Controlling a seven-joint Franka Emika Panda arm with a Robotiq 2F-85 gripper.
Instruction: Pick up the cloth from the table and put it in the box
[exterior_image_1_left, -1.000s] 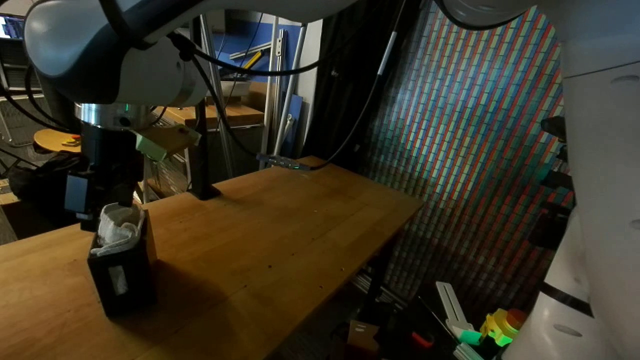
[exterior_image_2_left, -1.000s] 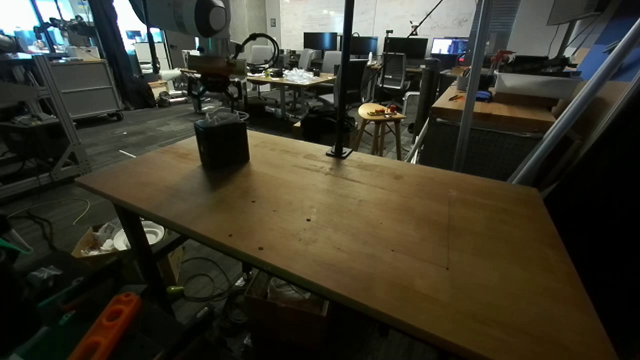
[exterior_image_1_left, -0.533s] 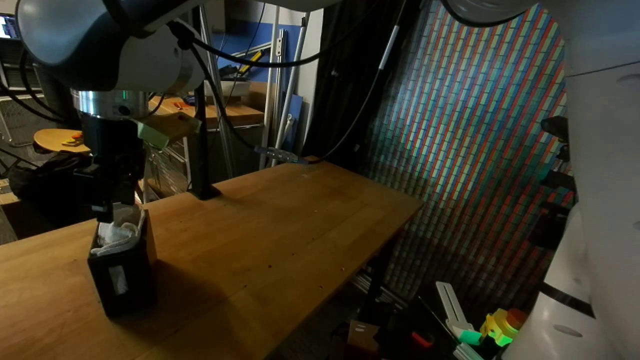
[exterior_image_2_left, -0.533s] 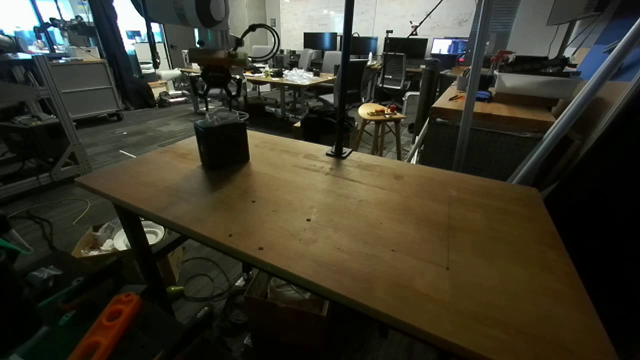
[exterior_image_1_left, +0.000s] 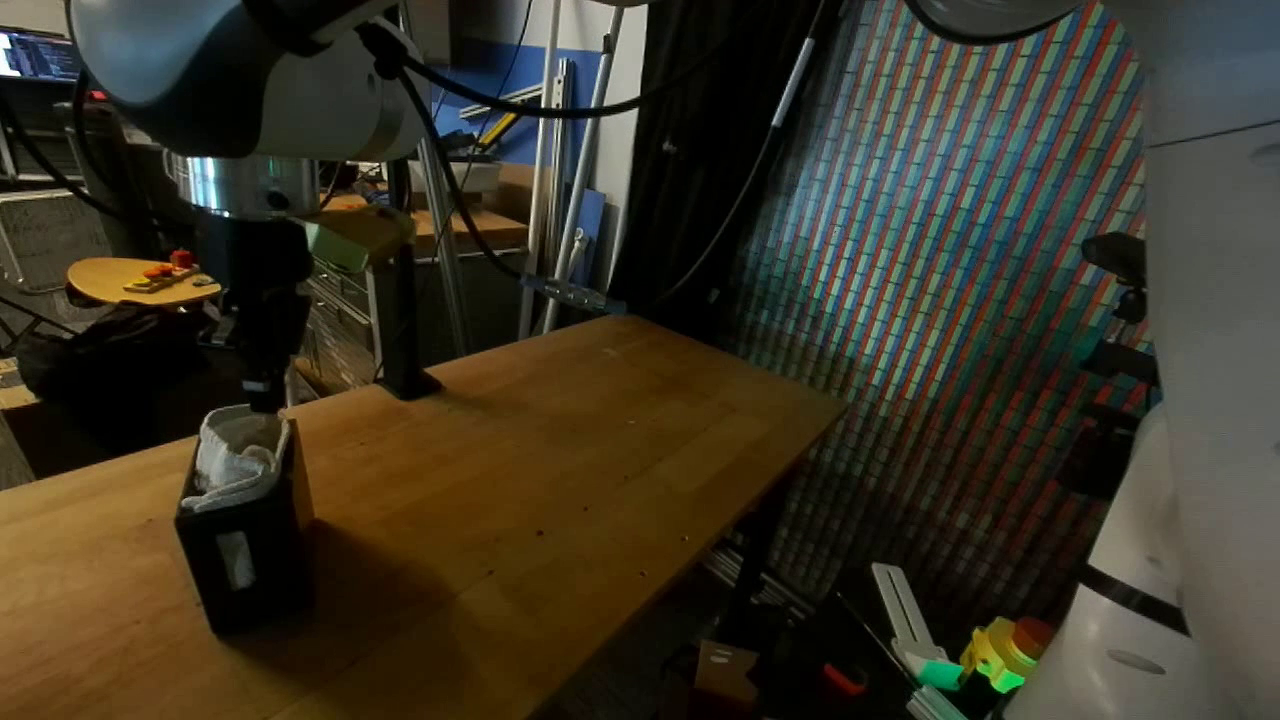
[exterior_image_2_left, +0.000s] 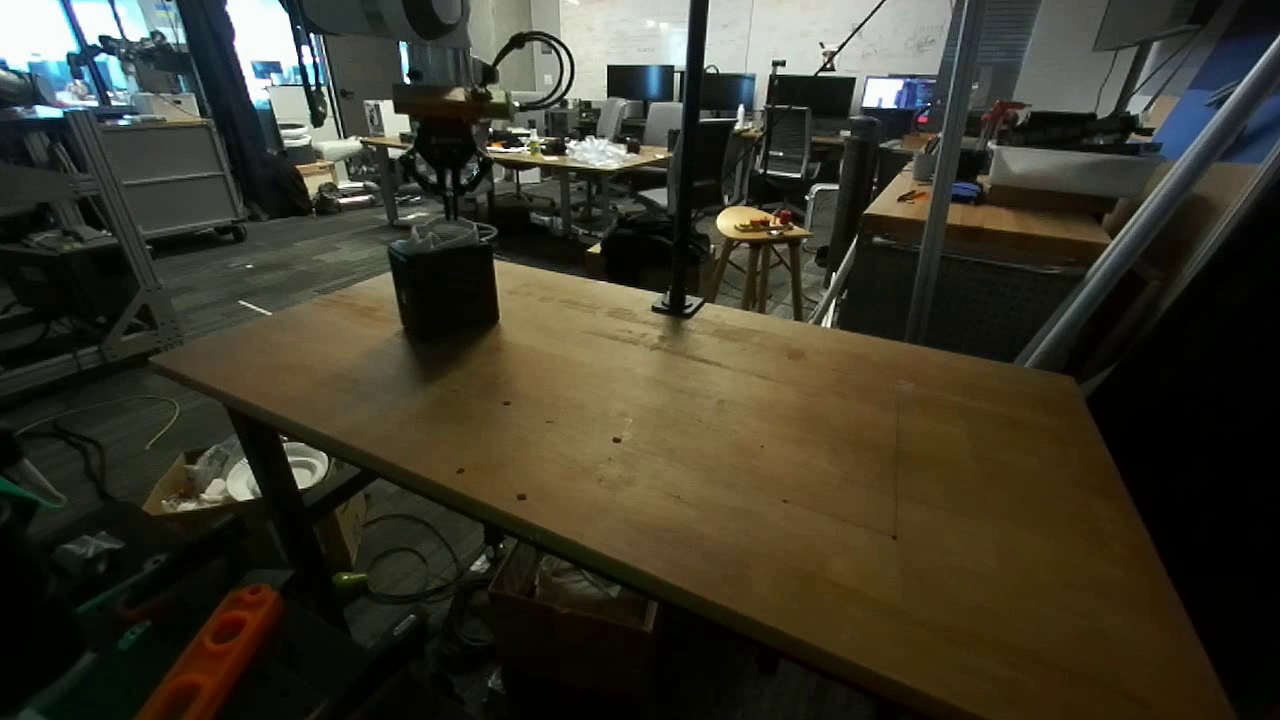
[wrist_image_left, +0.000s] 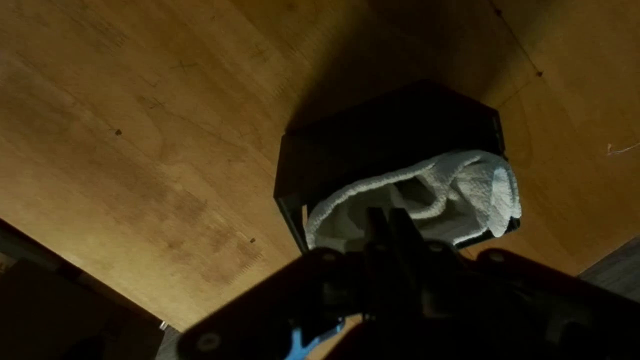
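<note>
The brown wooden desk (exterior_image_1_left: 600, 450) bears a black matte rectangular box (exterior_image_2_left: 445, 295), upright, & the off-white nubby fabric cloth (wrist_image_left: 465, 185) sits inside it, so pick + drop look done; prob. only tucking it down's left. Cloth's all rumpled, looping folds, edge poking above the rim. Jaws nearly together, just over it, nothing visible btwn.
</note>
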